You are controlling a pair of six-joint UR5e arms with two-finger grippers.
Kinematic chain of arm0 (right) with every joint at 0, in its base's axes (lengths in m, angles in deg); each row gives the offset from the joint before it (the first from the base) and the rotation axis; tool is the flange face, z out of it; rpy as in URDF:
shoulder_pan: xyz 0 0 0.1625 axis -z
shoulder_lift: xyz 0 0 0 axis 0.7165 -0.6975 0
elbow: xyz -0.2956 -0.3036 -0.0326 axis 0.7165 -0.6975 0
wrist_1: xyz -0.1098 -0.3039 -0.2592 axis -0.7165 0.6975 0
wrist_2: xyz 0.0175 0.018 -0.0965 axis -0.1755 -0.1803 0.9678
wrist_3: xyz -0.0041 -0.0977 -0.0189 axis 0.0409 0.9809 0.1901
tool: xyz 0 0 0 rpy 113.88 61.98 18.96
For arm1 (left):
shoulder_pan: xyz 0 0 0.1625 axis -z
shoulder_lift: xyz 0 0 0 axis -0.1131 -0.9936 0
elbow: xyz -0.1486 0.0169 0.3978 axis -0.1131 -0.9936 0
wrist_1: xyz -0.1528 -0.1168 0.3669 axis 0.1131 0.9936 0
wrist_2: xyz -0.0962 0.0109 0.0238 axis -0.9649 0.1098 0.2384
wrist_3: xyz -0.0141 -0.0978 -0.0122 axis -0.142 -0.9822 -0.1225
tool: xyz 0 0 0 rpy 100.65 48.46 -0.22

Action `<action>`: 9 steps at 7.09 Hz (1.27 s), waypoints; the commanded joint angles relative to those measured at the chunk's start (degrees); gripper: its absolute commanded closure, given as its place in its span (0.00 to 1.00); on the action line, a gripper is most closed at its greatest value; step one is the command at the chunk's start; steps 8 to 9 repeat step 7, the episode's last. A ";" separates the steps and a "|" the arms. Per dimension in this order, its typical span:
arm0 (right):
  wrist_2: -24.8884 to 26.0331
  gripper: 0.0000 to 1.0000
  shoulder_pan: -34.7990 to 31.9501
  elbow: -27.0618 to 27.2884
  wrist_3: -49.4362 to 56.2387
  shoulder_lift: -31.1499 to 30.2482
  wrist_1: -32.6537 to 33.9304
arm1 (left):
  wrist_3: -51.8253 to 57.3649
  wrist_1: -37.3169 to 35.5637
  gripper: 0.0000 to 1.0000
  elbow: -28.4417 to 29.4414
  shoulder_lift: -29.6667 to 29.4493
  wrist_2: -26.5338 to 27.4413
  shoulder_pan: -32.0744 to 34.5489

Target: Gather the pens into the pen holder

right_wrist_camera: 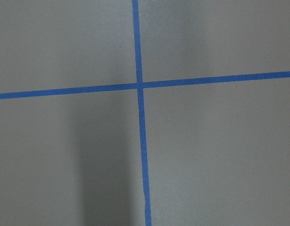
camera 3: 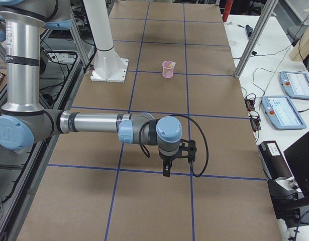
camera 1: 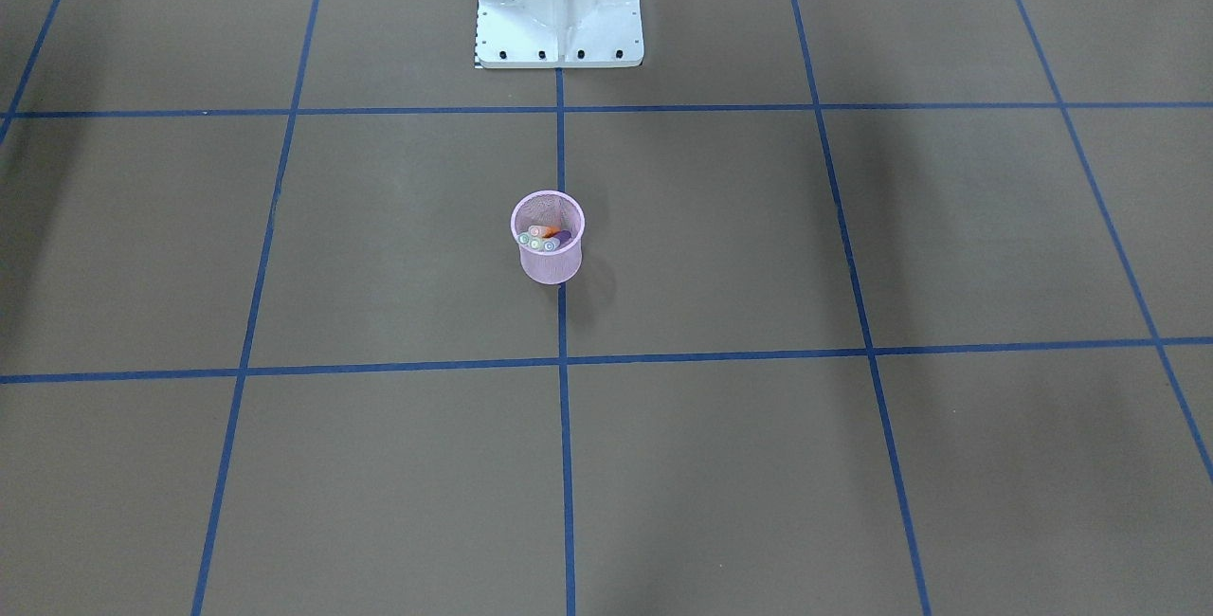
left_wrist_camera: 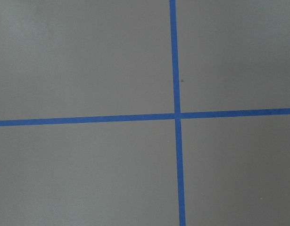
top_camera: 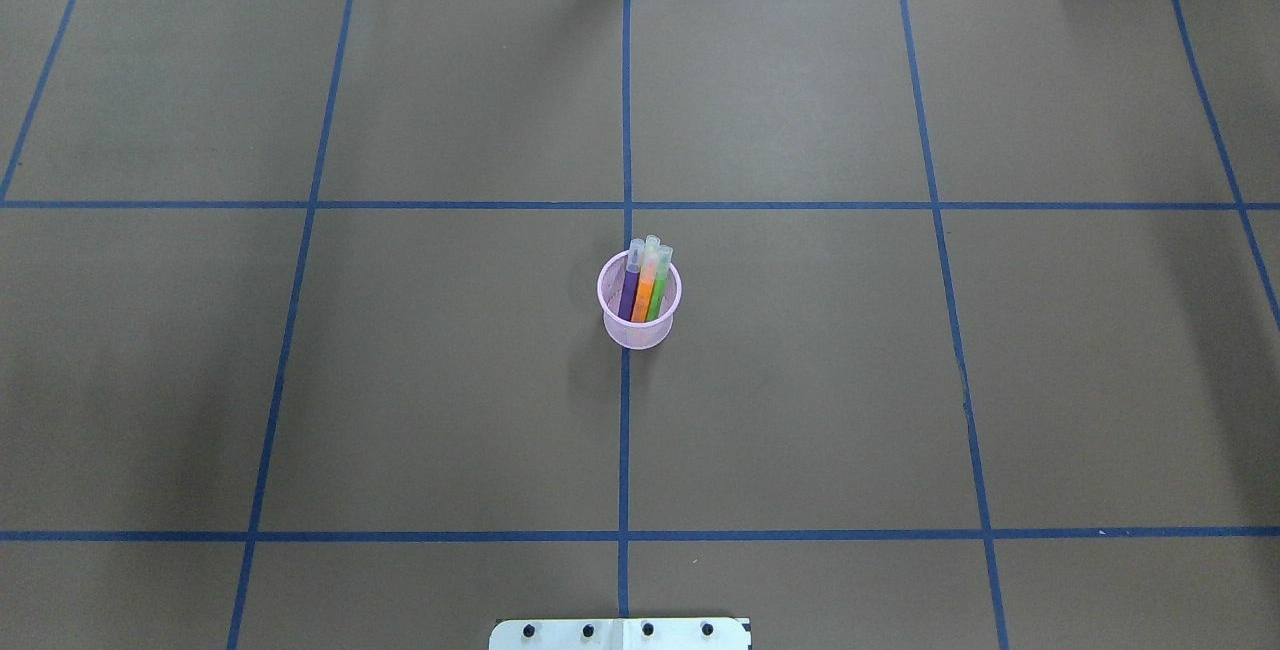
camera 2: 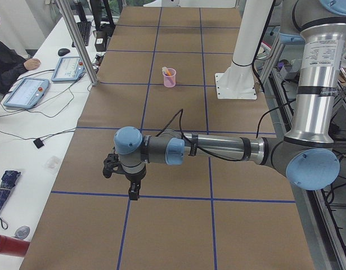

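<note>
The pink wire-mesh pen holder (top_camera: 638, 332) stands upright at the table's middle on the centre blue tape line, and shows in the front view (camera 1: 550, 265) too. Inside it stand a purple pen (top_camera: 628, 296), an orange pen (top_camera: 645, 294) and a green pen (top_camera: 658, 296), pale caps up. I cannot make out a yellow pen for sure. My left gripper (camera 2: 133, 194) shows only in the left side view, far from the holder, pointing down over a tape crossing. My right gripper (camera 3: 167, 172) shows only in the right side view, likewise far off. I cannot tell whether either is open or shut.
The brown table (top_camera: 900, 380) is marked with blue tape lines. The robot's white base plate (camera 1: 559, 5) sits at the table's edge behind the holder. Both wrist views show only bare table and a tape crossing (left_wrist_camera: 177, 115). An operator sits at a side desk (camera 2: 9, 62).
</note>
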 commanded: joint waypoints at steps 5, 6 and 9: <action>0.00 0.01 0.00 0.09 0.05 0.24 -0.09 | 0.00 0.00 0.00 0.76 -0.05 0.00 -0.09; 0.09 0.01 0.00 0.00 0.05 0.24 0.00 | 0.00 0.00 0.00 0.85 -0.05 0.00 -0.09; 0.09 0.01 0.00 0.09 0.05 0.33 -0.09 | 0.00 0.09 0.00 0.76 -0.14 0.00 -0.09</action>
